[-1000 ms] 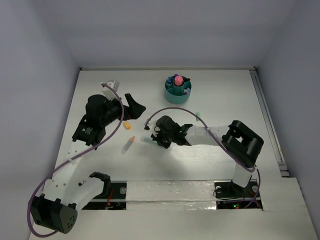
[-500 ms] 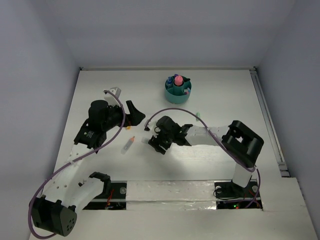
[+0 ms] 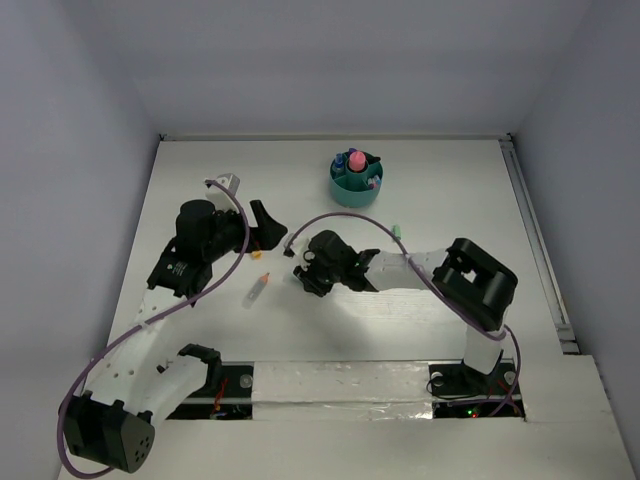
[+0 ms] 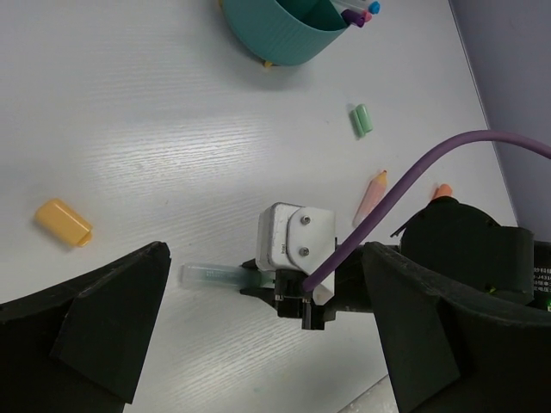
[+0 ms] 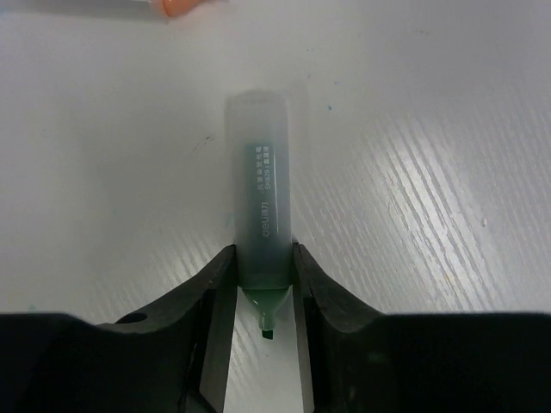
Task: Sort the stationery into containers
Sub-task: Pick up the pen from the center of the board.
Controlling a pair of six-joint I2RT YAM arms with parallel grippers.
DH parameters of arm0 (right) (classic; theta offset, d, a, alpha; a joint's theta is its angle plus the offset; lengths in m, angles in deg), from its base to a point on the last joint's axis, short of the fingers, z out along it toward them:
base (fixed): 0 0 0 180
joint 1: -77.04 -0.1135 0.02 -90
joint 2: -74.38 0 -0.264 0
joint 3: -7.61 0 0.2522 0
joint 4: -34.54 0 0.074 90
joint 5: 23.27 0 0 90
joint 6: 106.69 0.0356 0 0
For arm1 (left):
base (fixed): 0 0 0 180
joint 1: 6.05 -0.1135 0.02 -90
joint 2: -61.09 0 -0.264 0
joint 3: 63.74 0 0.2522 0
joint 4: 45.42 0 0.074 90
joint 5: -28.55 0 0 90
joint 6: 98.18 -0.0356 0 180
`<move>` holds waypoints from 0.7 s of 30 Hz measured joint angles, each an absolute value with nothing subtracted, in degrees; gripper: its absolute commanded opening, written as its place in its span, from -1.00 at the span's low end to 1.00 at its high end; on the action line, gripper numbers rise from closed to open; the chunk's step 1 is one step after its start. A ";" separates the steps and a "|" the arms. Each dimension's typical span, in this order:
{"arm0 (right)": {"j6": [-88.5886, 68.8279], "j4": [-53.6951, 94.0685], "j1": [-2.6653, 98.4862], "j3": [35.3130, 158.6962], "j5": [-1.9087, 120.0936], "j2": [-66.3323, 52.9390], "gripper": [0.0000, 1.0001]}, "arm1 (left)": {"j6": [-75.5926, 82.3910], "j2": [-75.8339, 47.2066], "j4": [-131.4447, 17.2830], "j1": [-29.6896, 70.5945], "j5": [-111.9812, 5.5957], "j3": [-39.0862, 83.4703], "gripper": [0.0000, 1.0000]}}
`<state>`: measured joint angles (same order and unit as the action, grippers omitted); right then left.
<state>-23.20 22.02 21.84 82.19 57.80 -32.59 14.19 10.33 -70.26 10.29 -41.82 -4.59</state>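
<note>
The round teal organiser [image 3: 356, 180] stands at the back with several pens in it; it also shows in the left wrist view [image 4: 284, 30]. My right gripper [image 3: 303, 276] [image 5: 263, 258] is shut on an uncapped green highlighter [image 5: 261, 215] [image 4: 213, 275], low over the table, its tip pointing back between the fingers. My left gripper [image 3: 266, 226] [image 4: 267, 344] is open and empty, hovering left of the right gripper. An orange-tipped clear pen [image 3: 258, 288] lies in front of the left gripper.
A green cap [image 3: 397, 231] [image 4: 362, 120] lies right of centre. A yellow-orange cap [image 4: 63, 222] lies near the left gripper. A pink pencil-like item [image 4: 372, 194] and an orange piece [image 4: 442, 191] lie beside the right arm. An orange tip [image 5: 185, 7] shows ahead of the right gripper.
My right gripper has shifted a little to the left, and the green highlighter now lies mostly hidden under it in the top view. My left gripper has come down slightly.
</note>
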 measured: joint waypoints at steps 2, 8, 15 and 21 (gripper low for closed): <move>-22.98 22.39 21.84 82.19 58.00 -32.68 -0.59 | 14.17 10.29 -70.23 10.20 -41.90 -4.59 0.83; -23.70 18.56 21.84 82.17 58.85 -30.80 -0.79 | 14.19 8.95 -69.93 9.72 -40.64 -5.25 0.80; -25.62 11.85 22.36 83.63 58.39 -20.16 -0.79 | 14.56 8.43 -70.28 9.20 -37.90 -5.77 0.77; -27.61 10.45 22.43 86.52 57.70 -13.08 -0.79 | 16.77 7.79 -68.66 9.22 -31.26 -7.35 0.64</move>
<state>-27.61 10.45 22.43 86.52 57.70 -13.08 16.77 7.79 -68.66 9.22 -31.26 -7.35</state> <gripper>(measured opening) 0.329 0.855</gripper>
